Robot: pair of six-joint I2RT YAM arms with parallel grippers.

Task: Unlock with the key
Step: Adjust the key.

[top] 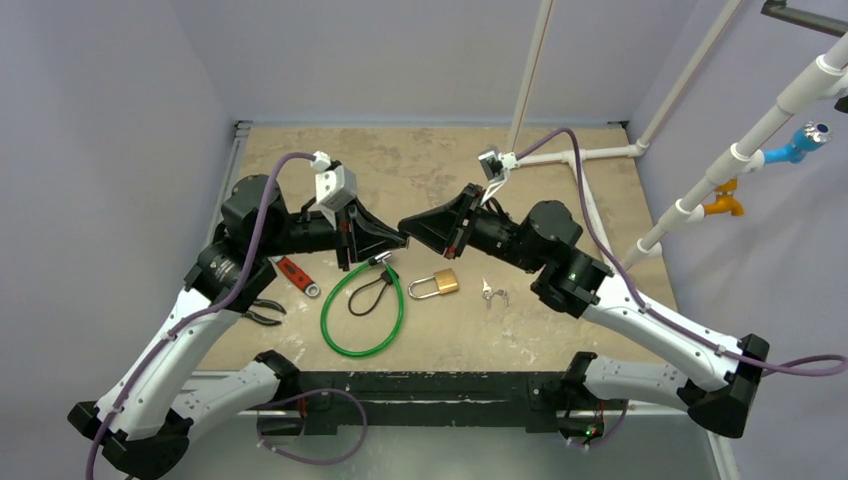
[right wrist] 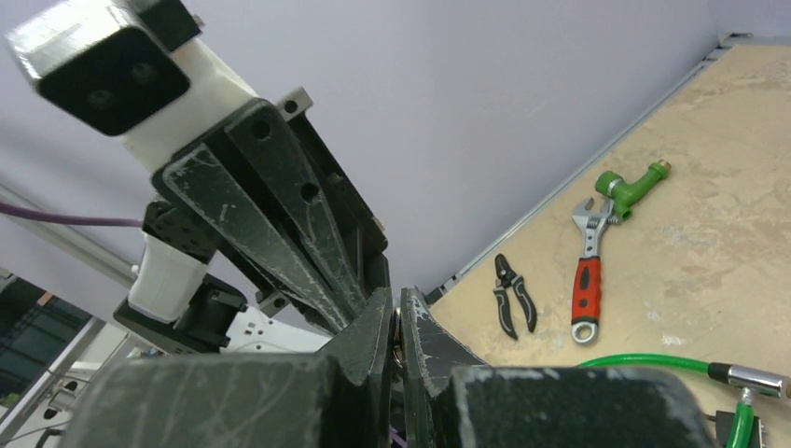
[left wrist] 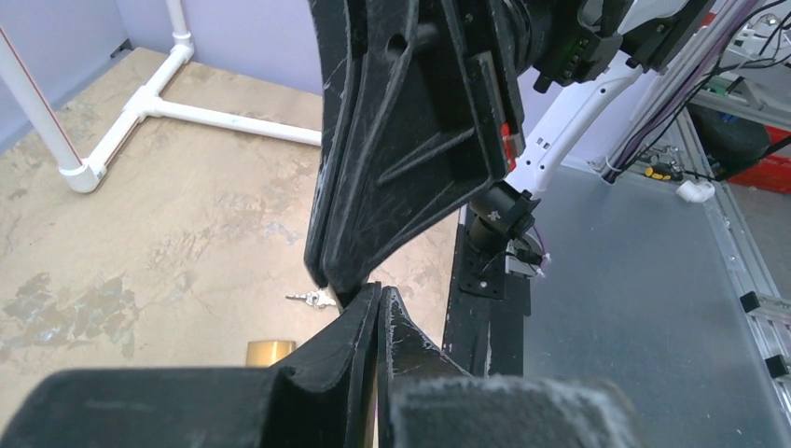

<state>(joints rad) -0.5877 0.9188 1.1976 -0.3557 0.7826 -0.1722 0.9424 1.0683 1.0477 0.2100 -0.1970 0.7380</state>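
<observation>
**Pincer state.** I read the left pincer (left wrist: 378, 299) as clenched: in the left wrist view its two fingers lie flat against each other with no gap, and nothing shows between them. The right pincer (right wrist: 396, 301) is also clenched. Its fingers meet along a narrow seam, where the right wrist view shows a thin pale sliver. I cannot tell what that sliver is.

**Contact.** In the top view the two pincers meet tip to tip above the middle of the counter (top: 450, 170). The left wrist view shows the right pincer's tip directly over the left pincer's tip, touching or just short of touching. Neither pincer touches anything lying on the counter.

**Arm pose.**
- The left arm rises from its base at the near left corner, folds at the elbow, and reaches right with its wrist roughly level.
- The right arm mirrors it from the near right corner and reaches left, its pincer tilted slightly up towards the meeting point.

**Task items.**
- The brass padlock (top: 436, 286) lies flat on the counter, just nearer to me than the joined tips, with its shackle pointing left.
- The key bunch (top: 490, 293) lies loose on the counter to the right of the padlock, near it but apart from it, below the right forearm.

**Other items.** A green cable loop (top: 362, 353) lies left of the padlock. A red-handled wrench (top: 297, 275) and black pliers (top: 263, 312) lie further left, beside the left arm.
</observation>
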